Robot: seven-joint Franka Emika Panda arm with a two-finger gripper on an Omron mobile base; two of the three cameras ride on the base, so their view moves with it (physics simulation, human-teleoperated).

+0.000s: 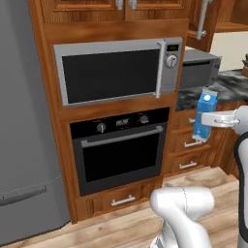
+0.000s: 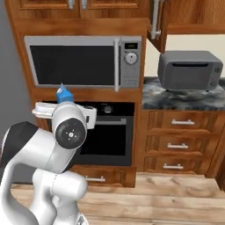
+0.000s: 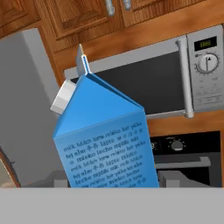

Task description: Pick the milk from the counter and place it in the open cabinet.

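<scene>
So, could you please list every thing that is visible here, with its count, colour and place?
milk: one, blue, held in the air in front of the drawers
microwave: one, silver, built in above the oven
oven: one, black, under the microwave
toaster: one, grey, on the counter
counter: one, black-and-grey marbled, right of the oven
open cabinet: one, reddish-brown, above the toaster
fridge: one, grey, left of the oven
hand: one, white, shut on the milk
</scene>
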